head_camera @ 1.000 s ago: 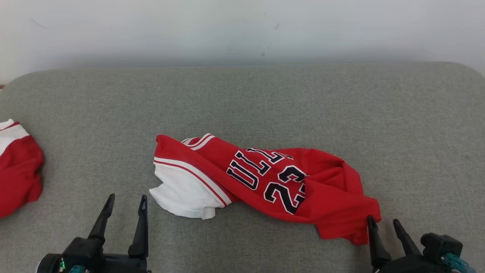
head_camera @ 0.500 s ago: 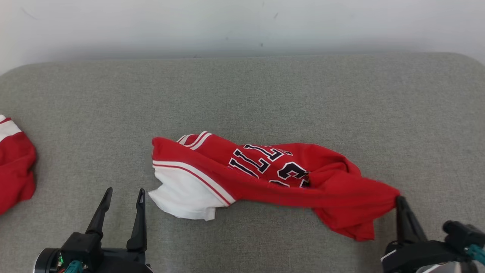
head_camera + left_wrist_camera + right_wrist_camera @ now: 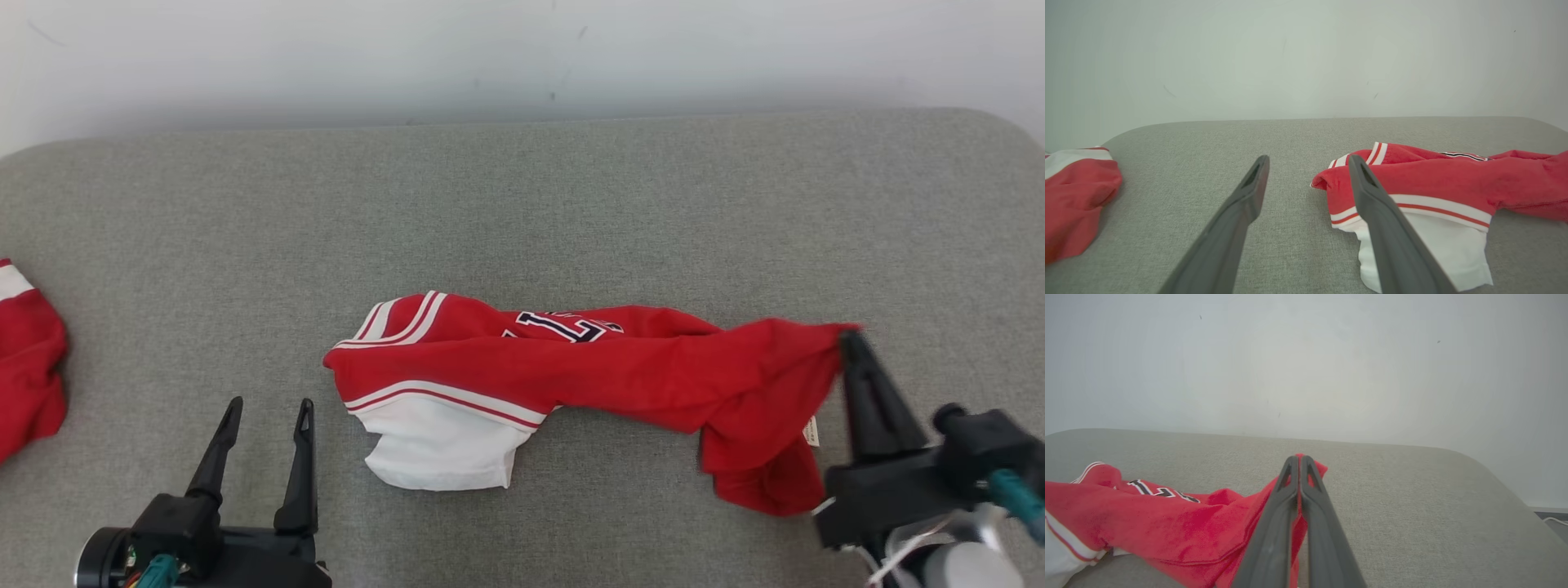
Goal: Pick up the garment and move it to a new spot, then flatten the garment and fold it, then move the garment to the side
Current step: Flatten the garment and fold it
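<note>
Another red garment (image 3: 28, 359) is lying well left of the jersey (image 3: 620, 376). Right gripper (image 3: 849, 341) is pinching the jersey's raised corner; left gripper (image 3: 271, 403) is gaping nearby.

1. The grey surface (image 3: 571, 204) behind the red garment (image 3: 620, 376) is bare up to the white wall (image 3: 522, 57), which closes the far side.
2. The garment lies across the middle, and its right end is raised in the closed right gripper (image 3: 845, 335).
3. A wide bare strip separates the garment from the second red cloth (image 3: 28, 359) at the left edge. The left gripper (image 3: 269, 404), its fingers spread, is in this strip.
</note>
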Motion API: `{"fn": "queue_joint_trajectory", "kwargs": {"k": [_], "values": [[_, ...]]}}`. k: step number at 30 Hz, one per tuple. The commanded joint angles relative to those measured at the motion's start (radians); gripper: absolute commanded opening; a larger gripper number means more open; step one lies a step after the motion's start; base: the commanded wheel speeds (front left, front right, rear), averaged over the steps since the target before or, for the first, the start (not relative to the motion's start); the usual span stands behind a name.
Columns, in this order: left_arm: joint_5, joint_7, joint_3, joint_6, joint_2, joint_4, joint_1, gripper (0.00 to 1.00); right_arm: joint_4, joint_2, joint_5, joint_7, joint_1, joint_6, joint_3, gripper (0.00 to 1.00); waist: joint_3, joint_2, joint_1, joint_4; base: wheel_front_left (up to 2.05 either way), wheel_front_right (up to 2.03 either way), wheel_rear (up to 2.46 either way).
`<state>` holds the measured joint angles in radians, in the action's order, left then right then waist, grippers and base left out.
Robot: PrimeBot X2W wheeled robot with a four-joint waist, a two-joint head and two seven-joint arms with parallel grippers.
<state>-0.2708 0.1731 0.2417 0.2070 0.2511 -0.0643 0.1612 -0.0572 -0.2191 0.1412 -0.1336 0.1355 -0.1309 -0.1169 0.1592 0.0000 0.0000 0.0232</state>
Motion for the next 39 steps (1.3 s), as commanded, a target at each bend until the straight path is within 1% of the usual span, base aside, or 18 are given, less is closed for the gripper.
{"fn": "queue_joint_trajectory", "kwargs": {"k": [1, 4, 6, 8, 11, 12, 13, 14, 21, 27, 32, 34, 39], "values": [[-0.008, 0.006, 0.004, 0.001, -0.001, 0.006, 0.005, 1.00, 0.001, -0.009, -0.015, 0.022, -0.005, 0.000, -0.064, 0.00, 0.001, 0.0000, 0.0000, 0.005, 0.00, 0.00, 0.00], [-0.013, 0.008, 0.009, 0.001, -0.008, 0.011, 0.008, 1.00, 0.037, -0.016, -0.018, 0.051, -0.015, 0.000, -0.139, 0.00, 0.004, 0.0000, 0.0000, 0.013, 0.00, 0.00, 0.00], [-0.015, 0.010, 0.010, 0.000, -0.009, 0.013, 0.011, 1.00, 0.068, -0.016, -0.005, 0.057, -0.017, 0.000, -0.165, 0.00, 0.008, 0.0000, 0.0000, 0.017, 0.00, 0.00, 0.00], [-0.015, 0.011, 0.011, -0.001, -0.009, 0.015, 0.013, 1.00, 0.086, -0.016, 0.001, 0.060, -0.019, 0.000, -0.168, 0.00, 0.010, 0.0000, 0.0000, 0.019, 0.00, 0.00, 0.00], [-0.018, 0.015, 0.011, 0.000, -0.007, 0.019, 0.017, 1.00, 0.125, 0.004, 0.019, 0.048, -0.020, 0.000, -0.147, 0.00, 0.015, 0.0000, 0.0000, 0.021, 0.00, 0.00, 0.00], [-0.020, 0.014, 0.010, 0.000, -0.006, 0.021, 0.017, 1.00, 0.131, 0.010, 0.026, 0.039, -0.021, 0.000, -0.135, 0.13, 0.015, 0.0000, 0.0000, 0.021, 0.00, 0.00, 0.00], [-0.021, 0.014, 0.009, 0.001, -0.005, 0.022, 0.017, 1.00, 0.134, 0.018, 0.031, 0.029, -0.024, 0.000, -0.119, 0.72, 0.016, 0.0000, 0.0000, 0.020, 0.00, 0.00, 0.00], [-0.022, 0.015, 0.009, 0.001, -0.004, 0.022, 0.017, 1.00, 0.133, 0.026, 0.037, 0.020, -0.029, 0.000, -0.100, 1.00, 0.016, 0.0000, 0.0000, 0.019, 0.00, 0.00, 0.00], [-0.025, 0.012, 0.005, 0.007, 0.005, 0.019, 0.010, 1.00, 0.084, 0.082, 0.057, -0.011, -0.080, 0.000, 0.021, 1.00, 0.009, 0.0000, 0.0000, 0.004, 0.00, 0.00, 0.00], [-0.022, 0.007, 0.005, 0.014, 0.014, 0.008, 0.004, 1.00, 0.016, 0.105, 0.051, -0.010, -0.126, 0.000, 0.128, 1.00, -0.006, 0.0000, 0.0000, -0.009, 0.00, 0.00, 0.00], [-0.021, 0.011, 0.005, 0.020, 0.022, -0.001, -0.006, 1.00, -0.060, 0.116, 0.013, 0.023, -0.156, 0.000, 0.219, 1.00, -0.027, 0.0000, 0.0000, -0.015, 0.00, 0.00, 0.00], [-0.021, 0.012, 0.003, 0.023, 0.025, -0.004, -0.009, 1.00, -0.088, 0.117, -0.001, 0.040, -0.164, 0.000, 0.215, 1.00, -0.033, 0.0000, 0.0000, -0.017, 0.00, 0.00, 0.00], [-0.020, 0.010, 0.005, 0.036, 0.021, -0.027, -0.031, 1.00, -0.121, 0.107, -0.017, 0.077, -0.196, 0.000, 0.146, 1.00, -0.053, 0.0000, 0.0000, -0.017, 0.00, 0.00, 0.00]]}}
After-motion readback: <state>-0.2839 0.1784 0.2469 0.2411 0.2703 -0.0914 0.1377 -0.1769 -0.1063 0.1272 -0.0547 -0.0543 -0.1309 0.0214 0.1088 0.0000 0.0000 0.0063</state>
